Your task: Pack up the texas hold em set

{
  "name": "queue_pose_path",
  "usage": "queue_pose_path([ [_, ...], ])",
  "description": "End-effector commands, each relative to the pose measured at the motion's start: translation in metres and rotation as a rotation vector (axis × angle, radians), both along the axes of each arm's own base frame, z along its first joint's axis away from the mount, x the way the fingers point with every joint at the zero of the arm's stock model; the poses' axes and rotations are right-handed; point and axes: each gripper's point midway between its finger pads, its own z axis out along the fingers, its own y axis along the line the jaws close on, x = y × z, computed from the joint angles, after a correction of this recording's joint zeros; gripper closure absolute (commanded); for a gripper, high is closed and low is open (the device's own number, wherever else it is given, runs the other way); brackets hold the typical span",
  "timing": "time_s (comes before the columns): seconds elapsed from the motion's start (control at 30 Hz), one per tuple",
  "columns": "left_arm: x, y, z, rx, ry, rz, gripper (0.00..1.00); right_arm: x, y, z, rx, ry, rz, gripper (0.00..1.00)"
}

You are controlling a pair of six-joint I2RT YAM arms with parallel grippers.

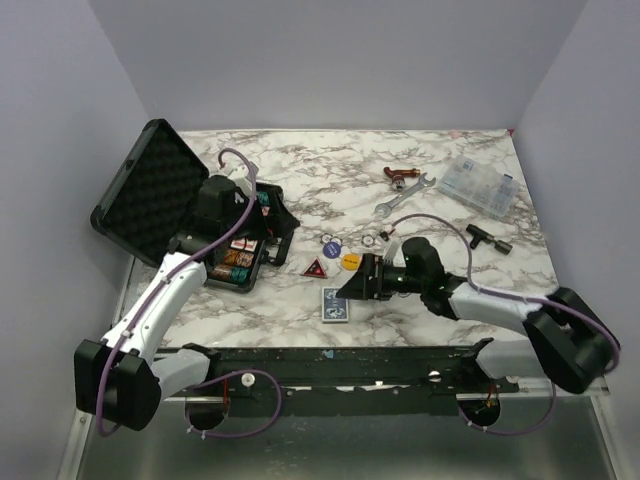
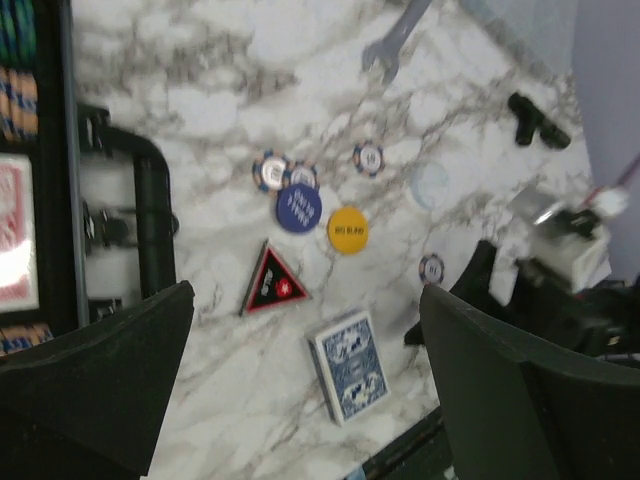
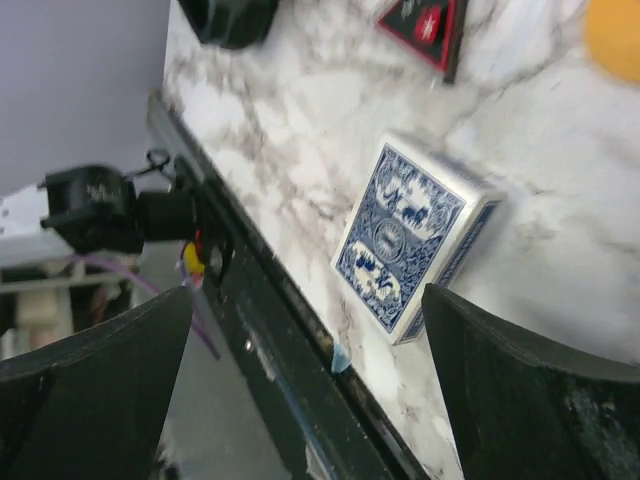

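1. The right gripper (image 3: 305,300) stands wide open and holds nothing. The blue card deck (image 3: 415,240) lies ahead between its two fingers, ungripped.
2. That deck lies flat, patterned back up, close to the near edge of the marble table (image 1: 300,170). Its long axis runs roughly from the near edge toward the far wall.
3. Just beyond it lie a triangular disc (image 2: 272,282), a yellow disc (image 2: 347,229), a blue disc (image 2: 298,208) and a few loose chips (image 2: 369,157).
4. The left gripper (image 2: 307,300) is also spread wide and empty, above the briefcase's right side.
5. The briefcase (image 1: 150,195) sits open at the table's left, its foam-lined lid tipped back to the left and its handle (image 2: 152,215) facing the table's middle. Chip rows (image 2: 18,90) and a red deck (image 2: 15,235) lie inside.
6. Far right: a wrench (image 1: 403,195) and a clear box (image 1: 480,185).
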Motion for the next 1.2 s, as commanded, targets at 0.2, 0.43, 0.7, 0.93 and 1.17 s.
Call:
queue_pose_path([
  [0.2,-0.103,-0.04,-0.133,0.216,0.429,0.027,0.02,0.064,-0.145,0.06,-0.33,-0.488,-0.76,0.0],
  [0.43,-0.123,-0.089,-0.153,0.406,0.482,-0.05,0.01,0.05,-0.166,0.091,-0.218,-0.59,-0.837,0.0],
  [0.7,-0.13,-0.116,-0.166,0.589,0.561,-0.068,0.01,0.051,-0.166,0.09,-0.242,-0.586,-0.826,0.0],
  [0.93,-0.143,-0.119,-0.181,0.647,0.618,-0.049,0.01,0.05,-0.164,0.087,-0.235,-0.589,-0.82,0.0],
  [1.17,-0.147,-0.115,-0.2,0.681,0.648,-0.012,0.01,0.05,-0.162,0.085,-0.236,-0.582,-0.808,0.0],
])
